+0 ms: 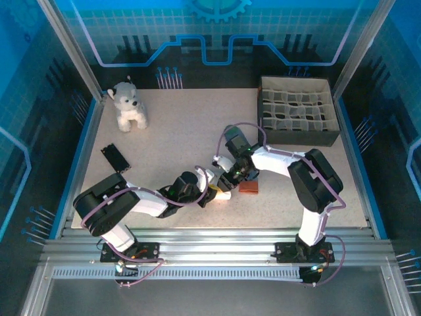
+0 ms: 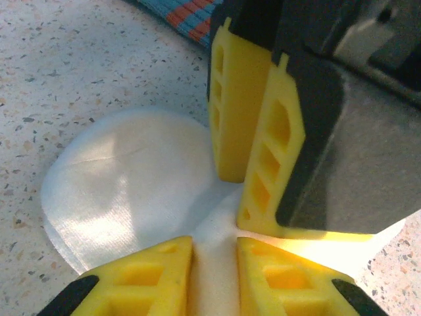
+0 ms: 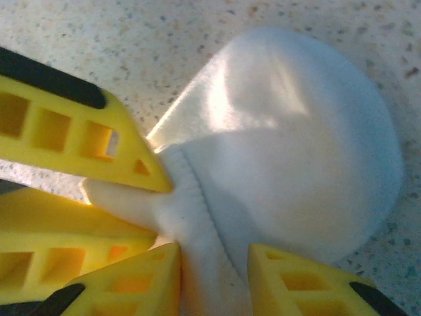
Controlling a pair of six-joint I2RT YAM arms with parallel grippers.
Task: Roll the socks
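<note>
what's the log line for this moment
left gripper: part open around white sock | right gripper: part open over white sock | striped sock: lying apart, ungripped

Overhead camera surveys the table [image 1: 184, 131]; both wrist cameras closely share the white sock [image 2: 125, 191].

A plush dog [image 1: 128, 105] sits upright at the table's [image 1: 177, 131] far left, a divided box [image 1: 297, 110] at far right, a small black object [image 1: 115, 157] near the left edge.

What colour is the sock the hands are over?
The sock is plain white; the right wrist view shows it best.
</note>
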